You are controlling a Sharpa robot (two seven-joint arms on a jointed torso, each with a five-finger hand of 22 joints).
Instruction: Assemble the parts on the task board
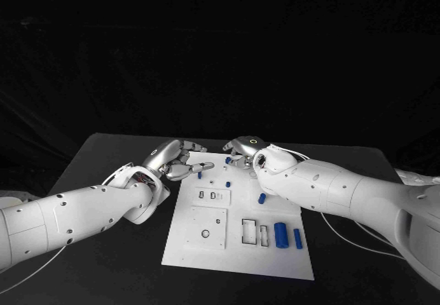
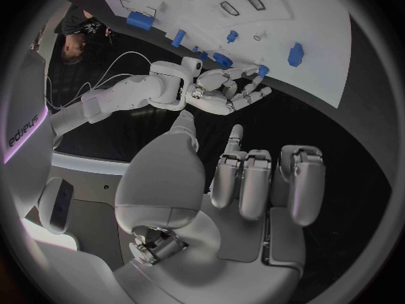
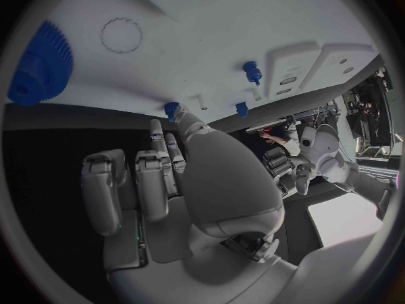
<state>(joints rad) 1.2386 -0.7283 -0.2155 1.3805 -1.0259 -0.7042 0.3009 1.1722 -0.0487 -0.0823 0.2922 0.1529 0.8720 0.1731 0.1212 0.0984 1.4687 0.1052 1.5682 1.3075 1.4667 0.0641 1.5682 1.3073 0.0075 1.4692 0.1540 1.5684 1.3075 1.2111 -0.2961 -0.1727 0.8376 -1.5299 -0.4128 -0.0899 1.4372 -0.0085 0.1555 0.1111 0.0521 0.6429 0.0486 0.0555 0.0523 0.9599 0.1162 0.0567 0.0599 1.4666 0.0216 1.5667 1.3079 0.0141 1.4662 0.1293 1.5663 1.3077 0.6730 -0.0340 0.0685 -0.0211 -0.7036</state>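
Observation:
The white task board (image 1: 238, 248) lies in the middle of the black table. On its near right part lie two blue cylinders (image 1: 280, 234), with a smaller blue piece (image 1: 261, 198) further up. Small blue pegs (image 1: 228, 184) stand near the far end. My left hand (image 1: 178, 159) hovers at the board's far left corner, fingers loosely bent and holding nothing (image 2: 245, 182). My right hand (image 1: 243, 149) is over the far edge, its thumb tip close to a small blue piece (image 3: 172, 107); I cannot tell if they touch. A blue gear (image 3: 38, 64) lies on the board beside that hand.
Bare black table (image 1: 101, 159) surrounds the board on all sides. Empty slots and recesses (image 1: 249, 231) sit in the board's middle and near part. The two hands are close together over the far edge, a small gap between them.

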